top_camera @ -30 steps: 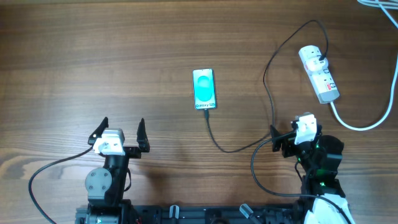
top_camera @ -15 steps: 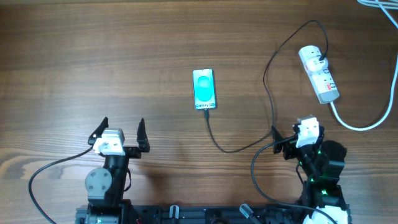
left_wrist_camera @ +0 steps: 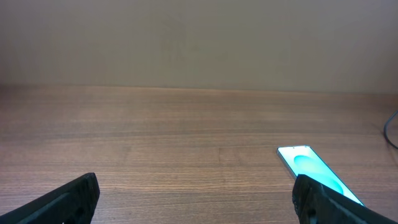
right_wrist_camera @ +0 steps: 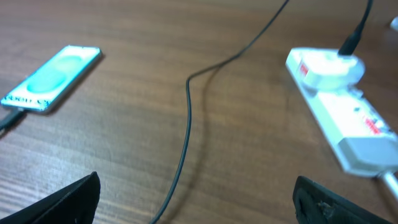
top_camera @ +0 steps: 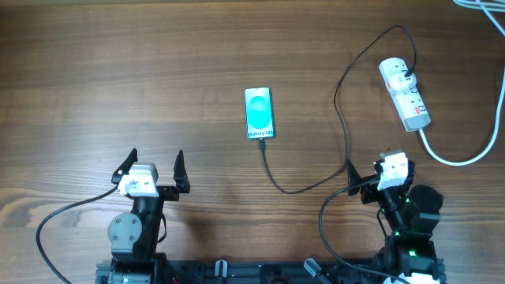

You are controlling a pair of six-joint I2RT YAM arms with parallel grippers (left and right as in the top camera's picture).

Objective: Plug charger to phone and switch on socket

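Overhead view, layout: the phone (top_camera: 258, 113) lies face up at centre frame and the socket (top_camera: 405, 104) at the upper right. The charger (right_wrist_camera: 188, 124) runs from the phone's bottom edge, loops toward the lower right, then climbs to its white plug (top_camera: 407, 77) in the socket's upper outlet.
Left gripper: the left gripper (top_camera: 155, 163) hangs at the lower left, jaws spread fully and holding nothing, well apart from the phone.
Right gripper: the right gripper (right_wrist_camera: 196, 182) sits at the lower right, jaws fully wide and empty, with the charger's loop just beside it.
Task state: I judge the cable tip is at the phone's port, but I cannot tell whether it is seated, nor how the switch stands.
Risk 1: as my right arm reaches for the socket, it could snag the loop and tug the tip out or drag the phone.
Risk 2: a push on the switch could slide the socket across the table (top_camera: 118, 63), since nothing pins it.
Risk 3: wide jaws could knock the white plug while I aim at the switch.
Writing: the phone's white strip carries dark text, too small for me to read. The socket shows 2 red marks (right_wrist_camera: 371, 126) with no legible lettering, and I see no brand.
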